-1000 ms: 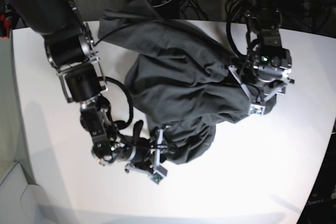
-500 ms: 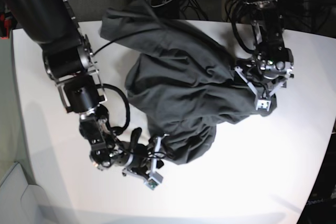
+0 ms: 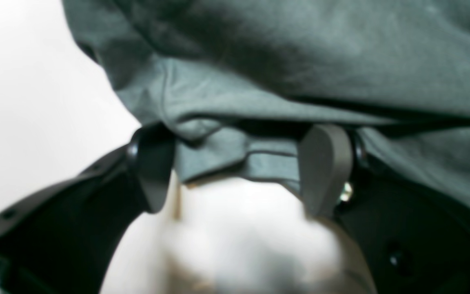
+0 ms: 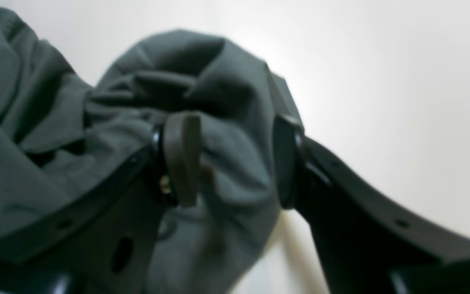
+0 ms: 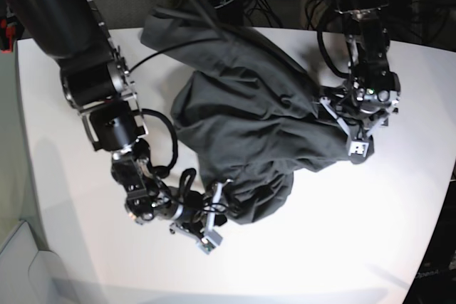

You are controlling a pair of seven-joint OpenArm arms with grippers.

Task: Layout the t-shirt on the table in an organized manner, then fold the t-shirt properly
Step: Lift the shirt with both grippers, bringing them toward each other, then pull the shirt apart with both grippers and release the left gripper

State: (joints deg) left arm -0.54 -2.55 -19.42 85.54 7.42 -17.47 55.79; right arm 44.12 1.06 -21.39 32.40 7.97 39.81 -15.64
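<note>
The t-shirt (image 5: 249, 126) lies bunched in a heap mid-table (image 5: 342, 247), one end trailing twd the far edge; nothing is flat yet, so this is the layout stage, w/ folding well off.

Left gripper (image 3: 241, 167): jaws spread wide, a hemmed edge of fabric sitting between the pads (image 3: 324, 163) but not clamped. In the base view it sits at the heap's right edge (image 5: 356, 129).

Right gripper (image 4: 235, 163): jaws also apart, a bulge of cloth filling the gap betw. them. It looks unpinched (wrist view is blurry, so light contact can't be ruled out). In the base view it's at the heap's near-left corner (image 5: 210, 218).

To do this step well:
- Close each gripper on a single hem layer, not a wad; the right one esp. has a thick fold in its mouth, so a grab there would likely lift several layers.
- Confirm both grips are on the same edge before pulling apart.
- Lift a bit, then draw the hands apart slowly so the cloth spreads w/o dragging off the table's far side.
</note>
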